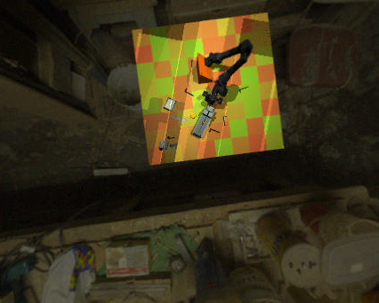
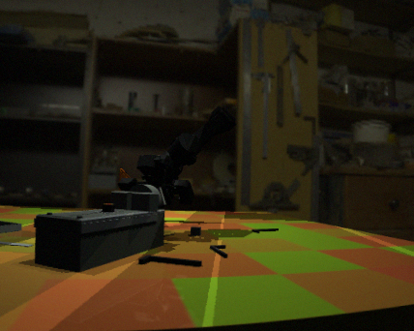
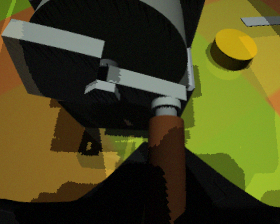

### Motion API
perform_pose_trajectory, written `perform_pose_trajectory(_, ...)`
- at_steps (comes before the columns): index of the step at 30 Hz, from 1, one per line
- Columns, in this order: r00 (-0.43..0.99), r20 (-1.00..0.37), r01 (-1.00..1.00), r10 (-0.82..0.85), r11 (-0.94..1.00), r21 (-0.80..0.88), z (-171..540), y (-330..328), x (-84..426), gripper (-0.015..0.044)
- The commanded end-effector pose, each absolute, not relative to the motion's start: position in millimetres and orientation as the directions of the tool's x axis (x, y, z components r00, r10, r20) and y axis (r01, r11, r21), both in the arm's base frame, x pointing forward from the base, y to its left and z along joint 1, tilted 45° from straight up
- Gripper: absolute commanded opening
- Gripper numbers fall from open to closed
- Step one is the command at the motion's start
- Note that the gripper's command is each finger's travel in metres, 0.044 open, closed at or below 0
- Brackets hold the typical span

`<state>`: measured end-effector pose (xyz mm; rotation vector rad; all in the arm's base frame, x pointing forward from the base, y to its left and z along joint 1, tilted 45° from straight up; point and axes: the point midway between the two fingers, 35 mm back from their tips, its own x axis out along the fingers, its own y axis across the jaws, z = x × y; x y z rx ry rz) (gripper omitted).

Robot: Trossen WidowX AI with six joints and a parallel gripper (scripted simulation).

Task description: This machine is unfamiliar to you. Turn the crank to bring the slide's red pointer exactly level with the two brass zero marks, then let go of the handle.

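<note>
The grey machine [image 1: 199,129] [image 2: 122,237] is a long box with a rounded housing at its arm-side end. A small red pointer [image 1: 203,122] [image 2: 106,207] shows on its top; the brass zero marks are too small or dark to make out, so I cannot tell if they are level. In the wrist view the pale crank arm [image 3: 148,82] crosses in front of the dark round face and carries a brown cylindrical handle [image 3: 167,132]. My gripper [image 3: 160,148] [image 1: 211,103] is shut on the handle, with dark fingers on both sides; its tips are partly hidden in shadow.
An orange panel [image 1: 204,70] stands near the arm's base. A yellow disc [image 1: 193,115] [image 3: 236,44] and a white tray [image 1: 170,104] lie beside the machine. Black bent rods [image 1: 214,130] [image 2: 172,261] lie on its other side. Small grey blocks [image 1: 164,144] are near the table's corner.
</note>
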<state>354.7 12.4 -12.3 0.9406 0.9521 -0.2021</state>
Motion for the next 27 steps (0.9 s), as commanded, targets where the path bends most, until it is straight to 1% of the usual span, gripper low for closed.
perform_pose_trajectory(1, 0.595, -0.768, 0.529, 0.237, 0.604, 0.596, -12, 12, 355, 0.0131)
perform_pose_trajectory(13, 0.595, -0.768, 0.529, 0.237, 0.604, 0.596, -12, 12, 355, 0.044)
perform_pose_trajectory(27, 0.593, -0.77, 0.531, 0.235, 0.606, 0.593, 28, -30, 358, 0.044)
